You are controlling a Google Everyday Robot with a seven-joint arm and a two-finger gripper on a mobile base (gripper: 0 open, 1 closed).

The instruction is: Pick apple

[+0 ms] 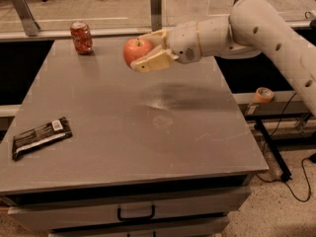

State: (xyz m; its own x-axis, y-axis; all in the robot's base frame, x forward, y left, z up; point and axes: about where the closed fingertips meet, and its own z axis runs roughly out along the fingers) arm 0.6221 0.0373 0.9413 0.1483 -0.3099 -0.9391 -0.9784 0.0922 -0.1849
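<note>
The apple (135, 50) is round and pinkish-red with a short dark stem. It is held in the air above the back middle of the grey table (128, 132), clear of the surface. My gripper (146, 51) reaches in from the right on a white arm. Its cream fingers (153, 61) are shut on the apple, one behind and one in front of it. The right side of the apple is hidden by the fingers.
A dented red-orange soda can (81, 37) stands at the table's back left. A dark snack wrapper (40, 136) lies near the front left edge. A glass railing runs behind the table. A tape roll (264, 94) sits on a ledge to the right.
</note>
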